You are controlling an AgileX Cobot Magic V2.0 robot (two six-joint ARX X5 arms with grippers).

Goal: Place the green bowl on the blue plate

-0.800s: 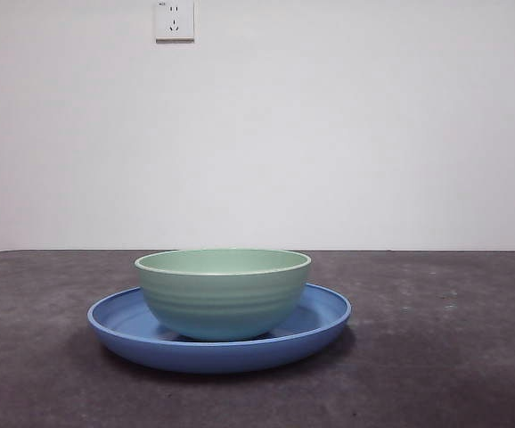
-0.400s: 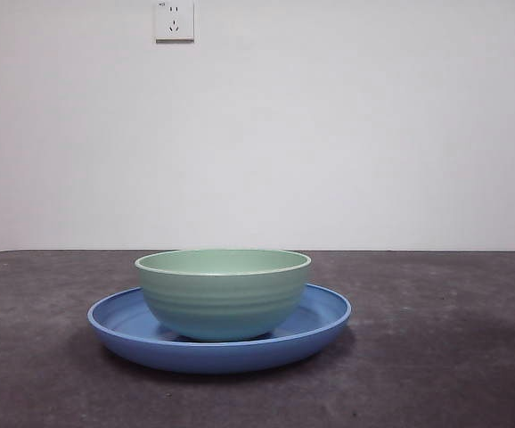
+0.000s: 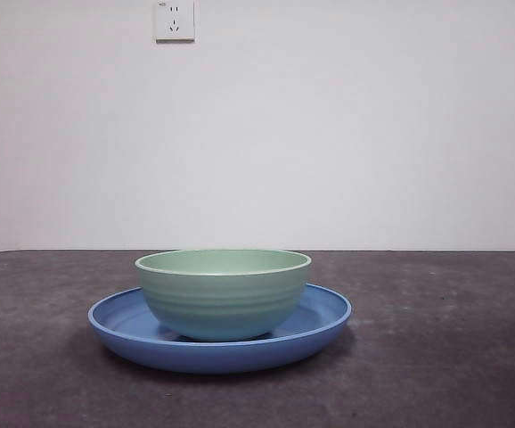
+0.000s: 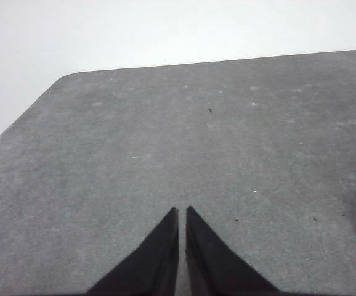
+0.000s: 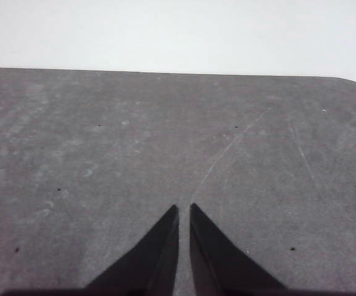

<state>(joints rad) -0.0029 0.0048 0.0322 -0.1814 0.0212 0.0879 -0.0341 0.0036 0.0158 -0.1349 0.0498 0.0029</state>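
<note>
the green bowl (image 3: 223, 294) sits upright inside the blue plate (image 3: 324, 314), resting on the plate's floor, about in the middle of the plate as seen from the front. its rim is level. the plate lies flat on the dark desk (image 3: 453, 357). neither arm appears in the front view.

left gripper (image 4: 182, 211): the 2 fingers are clenched together, only a thin slit between the tips, holding nothing, over bare desk near a rounded corner. right gripper (image 5: 183, 208): the 2 fingers are likewise pressed nearly together, empty, over bare desk with faint scratches. neither wrist view shows the bowl or the plate, so both grippers are judged well apart from them.

assessment: the placement appears complete; the bowl is seated and free of any grasp.

risks from here:
1. the bowl is near the plate's centre; a knock to the desk or plate could slide it on the glossy surface toward the raised rim.
2. any arm sweeping low across the desk could strike the plate's rim and shift both pieces together.
3. a renewed grasp attempt on the bowl's rim could tip it, as the wall is smooth and curved.
</note>
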